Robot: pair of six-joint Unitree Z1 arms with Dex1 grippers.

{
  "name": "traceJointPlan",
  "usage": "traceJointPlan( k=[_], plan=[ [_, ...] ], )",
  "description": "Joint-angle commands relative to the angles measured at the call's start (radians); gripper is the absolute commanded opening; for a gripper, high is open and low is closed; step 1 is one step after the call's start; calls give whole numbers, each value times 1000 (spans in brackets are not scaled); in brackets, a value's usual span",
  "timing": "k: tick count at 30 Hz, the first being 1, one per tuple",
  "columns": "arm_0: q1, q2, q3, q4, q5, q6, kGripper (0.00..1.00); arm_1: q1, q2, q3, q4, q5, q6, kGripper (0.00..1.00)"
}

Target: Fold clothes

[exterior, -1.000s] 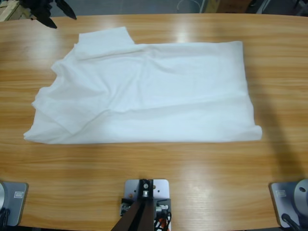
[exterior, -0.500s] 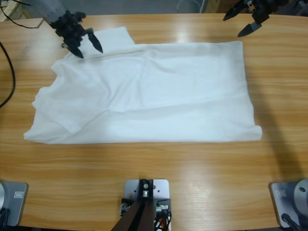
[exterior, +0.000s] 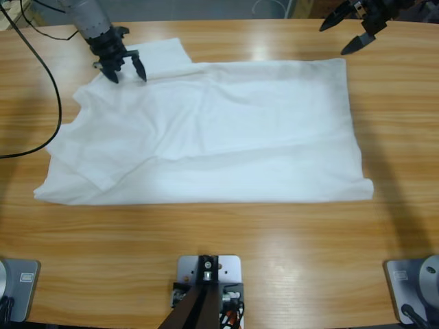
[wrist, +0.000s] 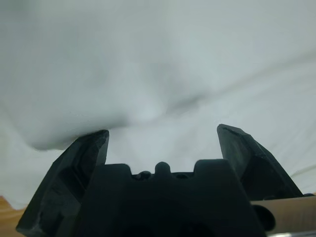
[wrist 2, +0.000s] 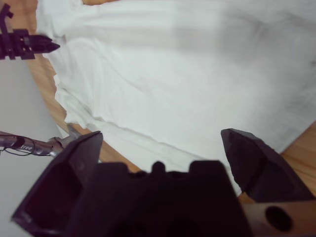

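Fabric dominates the scene: one plain white short-sleeved T-shirt [exterior: 206, 133] of thin soft cloth lies with its near long side folded over across the middle of a long wooden table [exterior: 219, 240], its hem toward 3 o'clock and its collar end toward 9 o'clock, one sleeve poking out at 11 o'clock.

Two silver-grey arms work the far edge. The left gripper [exterior: 124, 68], black and two-jawed, hangs at 11 o'clock right over the shirt where that sleeve joins the body, its jaws spread wide with nothing between them. The right gripper [exterior: 346, 34], also black, hovers at 1 o'clock above bare wood just beyond the shirt's far hem corner, jaws likewise wide apart and holding nothing.

A black cable [exterior: 48, 103] trails from the left arm across the table toward 9 o'clock, seen only from above.

The left wrist view fills almost wholly with white cloth [wrist: 158, 64], close up, with a soft crease running between the open jaws of the left gripper [wrist: 162, 136] and a sliver of wood at 7 o'clock. The right wrist view looks along the right gripper [wrist 2: 160, 138] down the length of the shirt [wrist 2: 187, 74], and catches what the overhead view cannot place so plainly: the other gripper's black tip [wrist 2: 22, 44] at 10 o'clock, at the shirt's opposite end.
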Motion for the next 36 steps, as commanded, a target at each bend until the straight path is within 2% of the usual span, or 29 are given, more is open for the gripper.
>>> traceJointPlan(
  k=[1, 5, 9, 15, 21, 29, 33, 36],
  plan=[
    [-27, 183, -230, 89, 60, -4, 862, -7, -45, -12, 33, -22, -9, 973],
    [-29, 221, -298, 106, 84, -13, 861, -21, -51, -34, 46, -22, -9, 973],
    [-31, 237, -314, 122, 99, -14, 862, -30, -53, -47, 54, -22, -9, 973],
    [-6, 279, -443, 125, 108, -32, 866, -36, -52, -64, 63, -23, -9, 973],
    [38, 290, -490, 126, 124, -34, 867, -41, -51, -89, 78, -22, -8, 973],
    [112, 278, -534, 130, 242, -42, 876, -40, -61, -119, 102, -24, -6, 973],
    [107, 254, -603, 140, 212, -37, 873, -40, -70, -118, 108, -26, -6, 973],
    [101, 181, -670, 169, 71, -33, 875, -40, -83, -109, 109, -27, -6, 973]
  ],
)
